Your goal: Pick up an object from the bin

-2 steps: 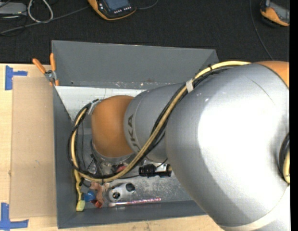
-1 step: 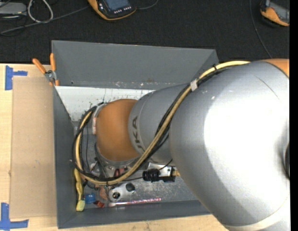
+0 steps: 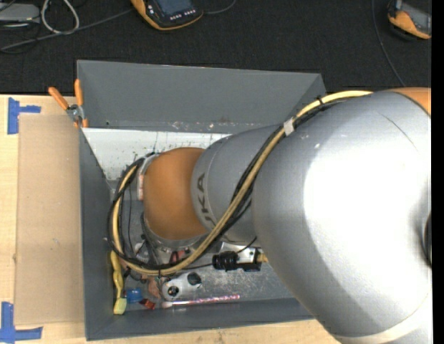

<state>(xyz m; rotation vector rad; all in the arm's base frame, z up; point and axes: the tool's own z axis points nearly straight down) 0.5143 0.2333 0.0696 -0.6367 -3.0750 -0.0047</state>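
My gripper [image 3: 163, 258] is low in the bin's front left part, mostly covered by the arm. Just below it lies a small silver metal piece [image 3: 172, 289] with a dark hole, next to a black round knob [image 3: 194, 279]. To its right lies a black cylinder with a yellow end [image 3: 235, 261]. At the front left corner lie a yellow piece [image 3: 119, 306], a small blue thing [image 3: 133, 293] and a red-orange bit [image 3: 147, 303]. A thin silver and pink rod [image 3: 202, 301] lies along the front wall.
The arm and its orange cover hide most of the bin's floor, with cables looping around the cover on the left. The bin's left and front walls stand close to the gripper. A bare strip of pale floor shows at the back left.
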